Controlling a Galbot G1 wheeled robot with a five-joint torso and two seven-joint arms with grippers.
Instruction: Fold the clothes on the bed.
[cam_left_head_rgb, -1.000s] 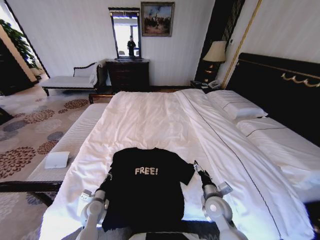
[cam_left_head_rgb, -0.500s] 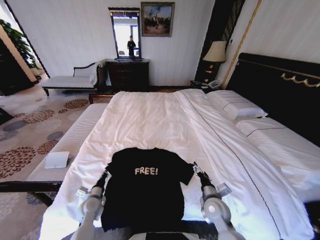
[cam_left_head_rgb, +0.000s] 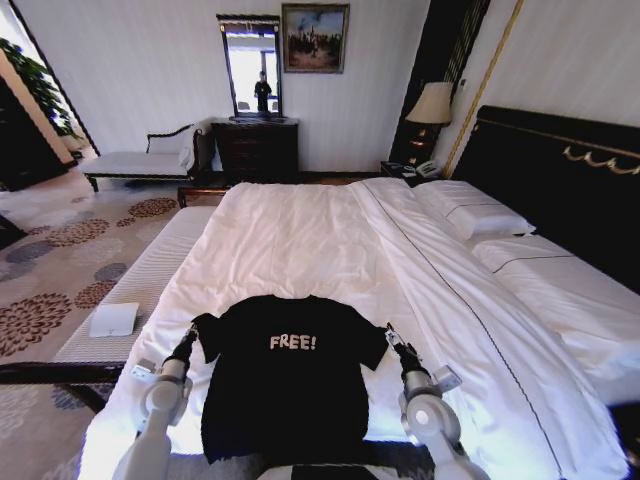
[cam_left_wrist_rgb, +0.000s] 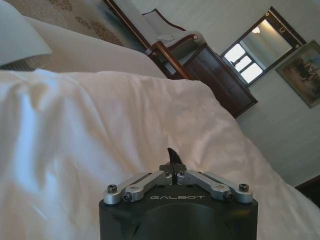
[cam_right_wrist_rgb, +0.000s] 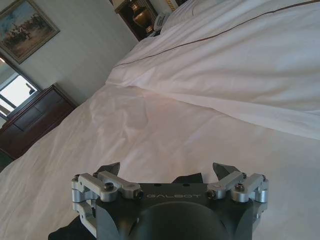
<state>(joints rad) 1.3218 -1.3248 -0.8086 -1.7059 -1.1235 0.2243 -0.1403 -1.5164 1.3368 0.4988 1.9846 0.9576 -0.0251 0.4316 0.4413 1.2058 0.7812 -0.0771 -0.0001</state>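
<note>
Ana: Black cotton, that is the T-shirt (cam_left_head_rgb: 290, 385). It lies flat on the white bed (cam_left_head_rgb: 300, 240), at the near end, close to the robot. The white word "FREE!" is on its chest.

Ben: Where is the left claw (cam_left_head_rgb: 190, 332)?

Ana: It is at the tip of the shirt's left sleeve. That sleeve is stretched out to the side. In the left wrist view the two fingers (cam_left_wrist_rgb: 173, 161) of the claw (cam_left_wrist_rgb: 173, 159) are pressed together, and a small black point sticks up between them. I think it is pinching the sleeve, but that bit is very small.

Ben: And the right claw (cam_left_head_rgb: 391, 332)?

Ana: It sits just beside the right sleeve, at the shirt's edge. In the right wrist view the claw (cam_right_wrist_rgb: 170, 172) has its fingers (cam_right_wrist_rgb: 222, 170) spread wide apart. A bit of black cloth (cam_right_wrist_rgb: 187, 178) shows between them, but the fingers are not squeezing it.

Ben: What else is on the bed?

Ana: White pillows (cam_left_head_rgb: 470, 212) lie at the far right, by the dark headboard (cam_left_head_rgb: 560, 170). A small white flat thing, like a box or card, rests on the bench (cam_left_head_rgb: 140, 280) on the left, well apart from the shirt.
</note>
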